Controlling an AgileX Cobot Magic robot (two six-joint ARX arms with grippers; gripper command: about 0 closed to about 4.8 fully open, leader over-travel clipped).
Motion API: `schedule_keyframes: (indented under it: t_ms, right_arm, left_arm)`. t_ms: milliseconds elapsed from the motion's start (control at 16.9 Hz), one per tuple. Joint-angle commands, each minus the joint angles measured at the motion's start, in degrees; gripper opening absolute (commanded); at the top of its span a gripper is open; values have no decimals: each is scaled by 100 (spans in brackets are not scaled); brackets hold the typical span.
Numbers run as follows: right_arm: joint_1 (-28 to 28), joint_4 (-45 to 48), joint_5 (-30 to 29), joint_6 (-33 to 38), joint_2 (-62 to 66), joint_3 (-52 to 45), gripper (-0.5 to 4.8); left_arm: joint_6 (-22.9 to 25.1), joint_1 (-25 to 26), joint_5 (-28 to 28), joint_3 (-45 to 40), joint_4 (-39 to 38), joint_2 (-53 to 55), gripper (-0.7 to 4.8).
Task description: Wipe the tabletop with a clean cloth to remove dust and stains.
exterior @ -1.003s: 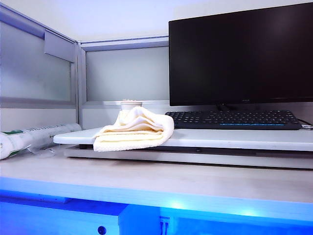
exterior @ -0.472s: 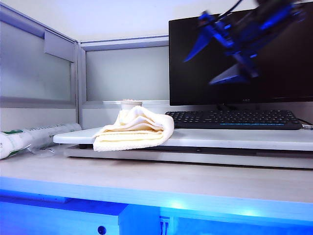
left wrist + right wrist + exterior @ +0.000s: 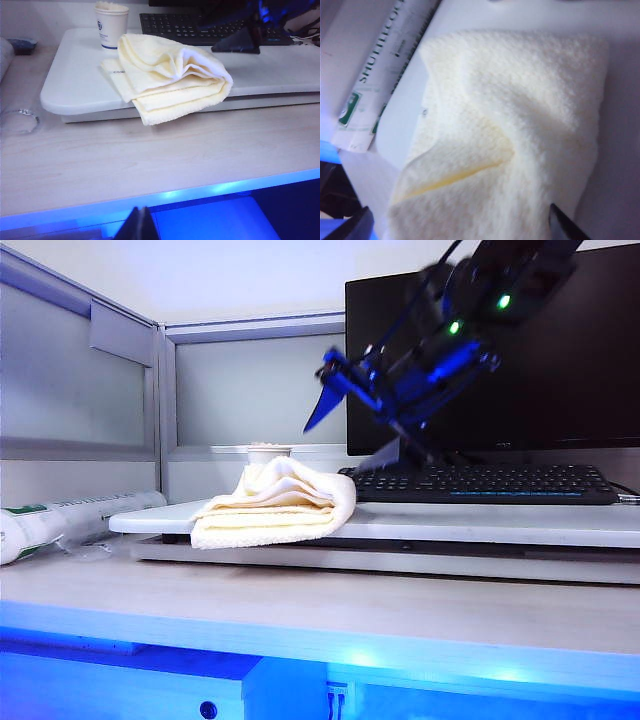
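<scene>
The cream-yellow cloth (image 3: 275, 505) lies bunched on the left end of the white tabletop (image 3: 480, 523), its front edge hanging slightly over the rim. My right gripper (image 3: 335, 445) hangs open in the air just above and right of the cloth, tilted down toward it. In the right wrist view the cloth (image 3: 520, 125) fills the frame, and the right gripper (image 3: 460, 225) stands wide with nothing held. In the left wrist view, my left gripper (image 3: 142, 222) is shut and empty, low in front of the desk edge, well short of the cloth (image 3: 170, 75) and tabletop (image 3: 75, 80).
A black monitor (image 3: 490, 350) and black keyboard (image 3: 480, 483) stand behind the cloth on the right. A white paper cup (image 3: 111, 25) stands just behind the cloth. A printed tube (image 3: 60, 520) lies at left on the wood-grain desk (image 3: 300, 610). Partition walls close the back and left.
My right arm has come into view from the upper right and swung down and left toward the cloth, jaws open. The cloth has not moved.
</scene>
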Motion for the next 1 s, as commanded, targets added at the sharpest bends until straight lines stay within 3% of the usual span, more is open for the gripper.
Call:
schedule_keyframes:
  t_ms: [59, 177, 295, 413, 472, 531, 767, 1003]
  right_arm:
    - [46, 262, 131, 68, 330, 61, 479]
    - [111, 258, 369, 70, 579, 63, 473]
    - [131, 271, 619, 66, 669, 63, 402]
    - [136, 337, 734, 61, 710, 61, 222]
    - [136, 407, 737, 57, 715, 61, 89]
    - [136, 518, 745, 11, 715, 61, -9]
    - [131, 450, 1335, 0, 713, 63, -6]
    - [39, -369, 1661, -2, 713, 61, -6]
  left_arm:
    - [-17, 4, 81, 7, -136, 2, -6]
    - [-17, 2, 81, 7, -136, 2, -6]
    - [-20, 4, 81, 7, -138, 2, -6]
    - [-17, 4, 81, 7, -138, 2, -6]
    - [-20, 4, 81, 7, -136, 2, -6]
    - [-17, 4, 81, 7, -136, 2, -6]
    - [-17, 4, 79, 7, -136, 2, -6]
    - [-17, 4, 81, 7, -136, 2, -6]
